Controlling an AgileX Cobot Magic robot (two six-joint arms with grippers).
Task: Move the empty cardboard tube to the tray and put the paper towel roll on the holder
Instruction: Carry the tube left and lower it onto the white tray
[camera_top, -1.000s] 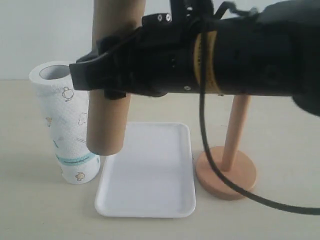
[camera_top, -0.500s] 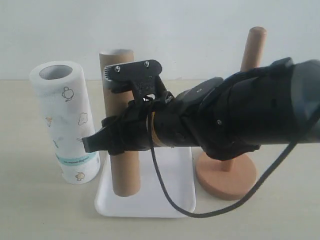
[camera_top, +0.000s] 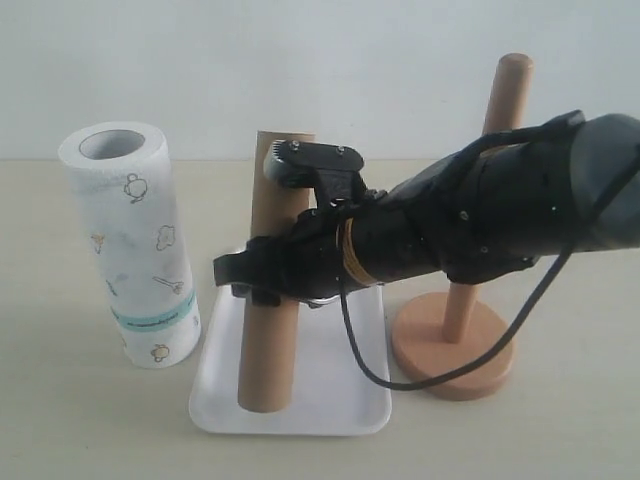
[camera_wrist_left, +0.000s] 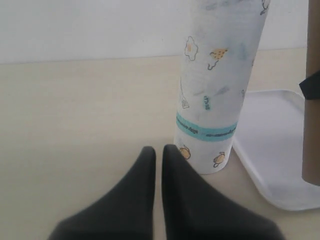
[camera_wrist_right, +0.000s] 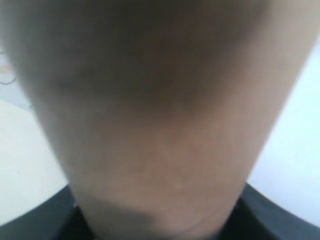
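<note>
Now — right end effector (camera_top: 265, 283) clamps tube (camera_top: 268, 365) on tray (camera_top: 345, 405) | left end effector (camera_wrist_left: 158, 156) together | roll (camera_top: 135, 240) beside tray

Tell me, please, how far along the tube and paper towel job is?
Done: the holder has a bare pole. In hand: the right gripper holds the empty cardboard tube upright, its lower end at the tray; contact is unclear, and it is not yet released. Left: the paper towel roll stands on the table beside the tray, with the shut left gripper empty near it; it must go onto the holder.
</note>
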